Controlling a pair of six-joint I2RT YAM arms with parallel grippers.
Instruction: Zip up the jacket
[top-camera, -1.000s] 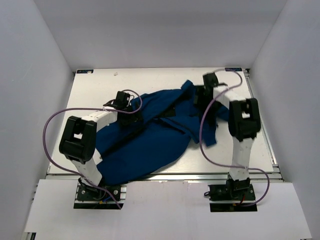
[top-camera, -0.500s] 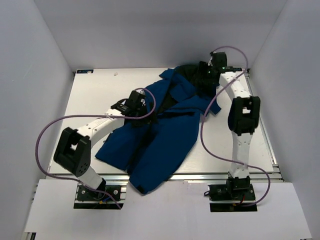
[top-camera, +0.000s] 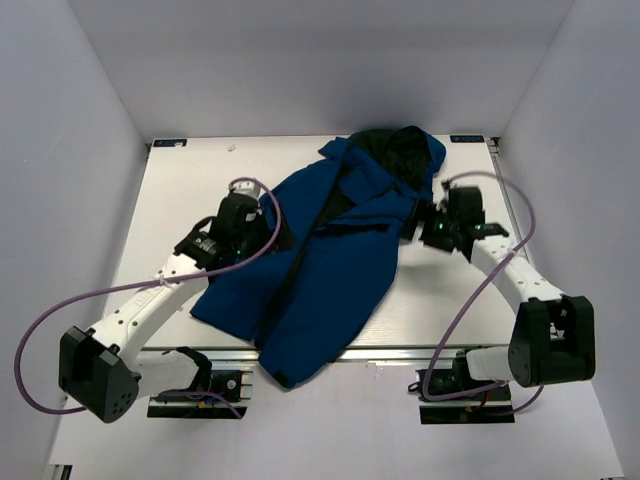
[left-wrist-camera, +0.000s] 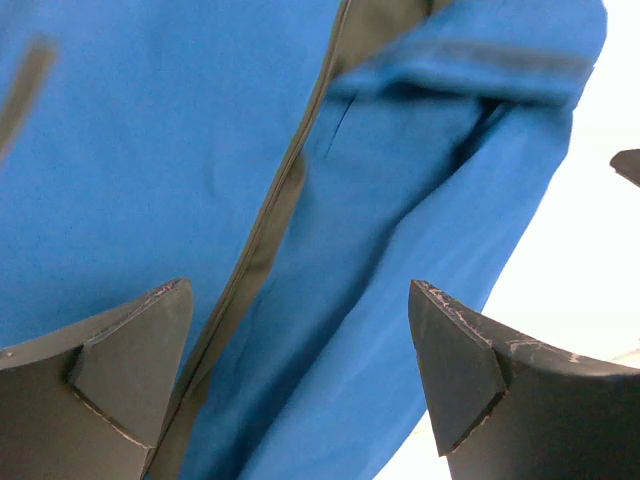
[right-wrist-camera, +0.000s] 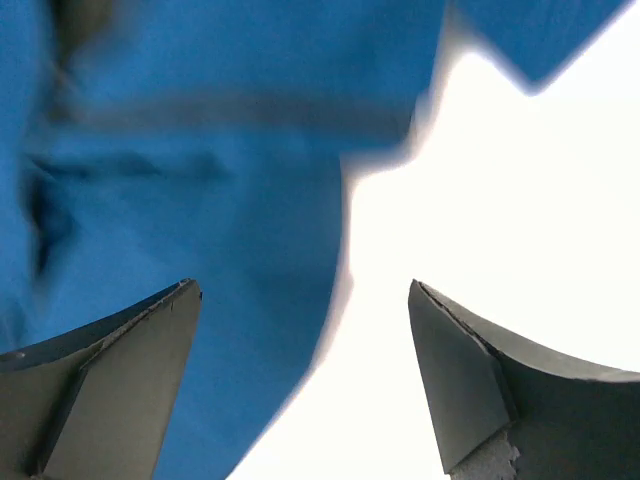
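Note:
The royal-blue jacket (top-camera: 335, 265) lies spread across the table, hood with black lining at the far end, hem hanging over the near edge. Its dark front zipper line (top-camera: 290, 275) runs down the middle. My left gripper (top-camera: 262, 228) hovers open over the jacket's left part; the left wrist view shows blue fabric (left-wrist-camera: 400, 250) and the dark zipper band (left-wrist-camera: 270, 220) between the open fingers. My right gripper (top-camera: 420, 228) is open at the jacket's right edge; the right wrist view shows the blurred blue edge (right-wrist-camera: 220, 230) and bare table under it.
The white table (top-camera: 180, 190) sits inside white walls on three sides. Purple cables loop from both arms. A sleeve (top-camera: 420, 205) lies by the right gripper.
Both arms rose higher above the table. The right arm moved down from the hood to the jacket's right edge. The jacket stayed spread.

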